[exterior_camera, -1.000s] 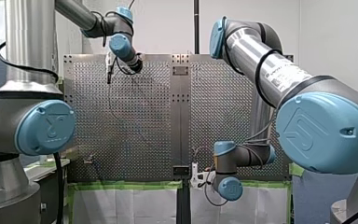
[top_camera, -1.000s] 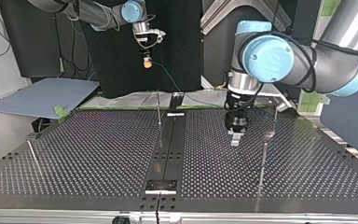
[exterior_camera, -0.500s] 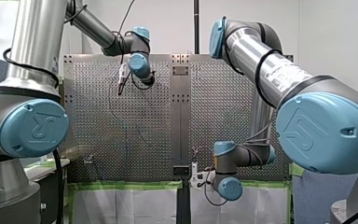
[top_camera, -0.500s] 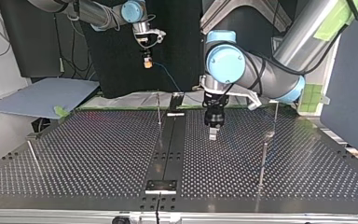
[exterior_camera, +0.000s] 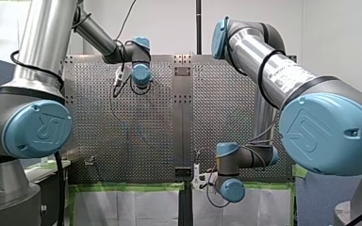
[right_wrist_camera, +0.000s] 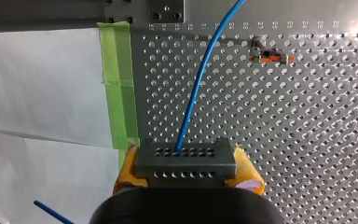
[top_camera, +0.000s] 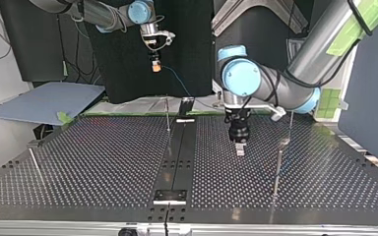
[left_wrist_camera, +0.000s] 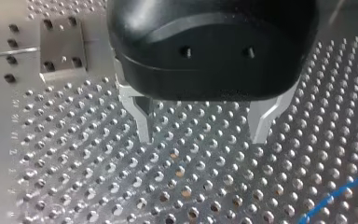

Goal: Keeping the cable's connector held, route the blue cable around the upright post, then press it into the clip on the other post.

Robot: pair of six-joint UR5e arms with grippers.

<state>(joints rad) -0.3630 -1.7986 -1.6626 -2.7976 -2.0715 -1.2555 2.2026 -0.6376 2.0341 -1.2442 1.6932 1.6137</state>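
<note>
My left arm comes in from the top view's right with its elbow high and its wrist turned straight down. Its claw (top_camera: 239,149) hangs point-down just above the perforated tabletop (top_camera: 103,162), between the centre strip (top_camera: 179,152) and the thin post (top_camera: 277,169) at that view's right. In the left wrist view the metal fingers (left_wrist_camera: 143,122) stand wide apart with nothing between them. A short stretch of the blue cable (left_wrist_camera: 338,198) lies on the tabletop off to one side of the claw.

My right arm reaches in from the top view's left. Its claw (top_camera: 154,65) points down, well above the tabletop's far edge, with the upright post (top_camera: 168,114) below and a little aside. Its yellow pads (right_wrist_camera: 127,169) are clamped on the dark connector (right_wrist_camera: 185,160), one on each side. The cable leaves the connector's middle and runs ahead over the tabletop. It passes near, but apart from, a small orange-marked fitting (right_wrist_camera: 271,58), which may be the clip.
</note>
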